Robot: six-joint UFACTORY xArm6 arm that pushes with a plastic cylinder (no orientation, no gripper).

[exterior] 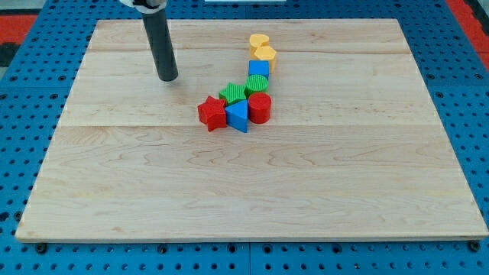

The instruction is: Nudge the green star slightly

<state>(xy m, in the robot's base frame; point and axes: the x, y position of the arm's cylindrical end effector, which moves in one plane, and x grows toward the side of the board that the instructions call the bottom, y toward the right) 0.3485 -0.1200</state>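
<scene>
The green star [232, 93] lies near the board's middle, in a chain of touching blocks. A red star [212, 113] is at its lower left, a blue triangle [238, 116] just below it, a red cylinder [260, 108] at its lower right and a green cylinder [257, 83] at its upper right. Above those sit a blue cube [259, 69], a yellow hexagon-like block [264, 54] and a yellow heart [259, 41]. My tip [167, 77] rests on the board to the upper left of the green star, well apart from all blocks.
The wooden board [153, 191] lies on a blue pegboard table [23, 114]. The dark rod [159, 42] rises from the tip toward the view's top.
</scene>
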